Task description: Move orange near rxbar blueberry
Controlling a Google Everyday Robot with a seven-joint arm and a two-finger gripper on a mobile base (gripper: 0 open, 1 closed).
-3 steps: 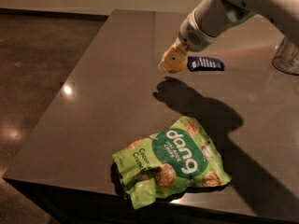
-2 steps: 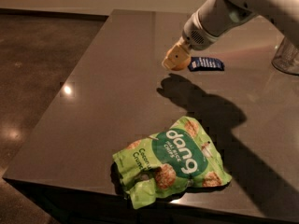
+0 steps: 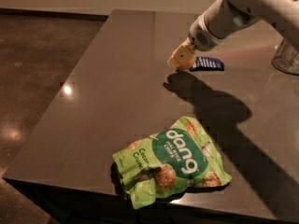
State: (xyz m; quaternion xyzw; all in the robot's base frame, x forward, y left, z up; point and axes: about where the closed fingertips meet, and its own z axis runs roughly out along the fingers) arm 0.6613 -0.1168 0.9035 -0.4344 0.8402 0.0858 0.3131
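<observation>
The claw (image 3: 180, 59), clasped around the mostly hidden orange (image 3: 187, 67), has edged right since 1 second ago. The rxbar blueberry (image 3: 208, 63) lies just right of it. The green bag (image 3: 170, 160) stays on the desk (image 3: 117, 78), well nearer the camera than the claw.

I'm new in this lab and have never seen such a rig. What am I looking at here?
The white limb coming in from the upper right is a robot's single arm; the tan piece at its end is its gripper, the part that grasps things. It hangs low over a dark table, right beside a small blue snack bar. It holds the orange. Near the table's front edge lies a green chip bag, and a clear object stands at the far right. There is only this one view, looking down on the table.
</observation>
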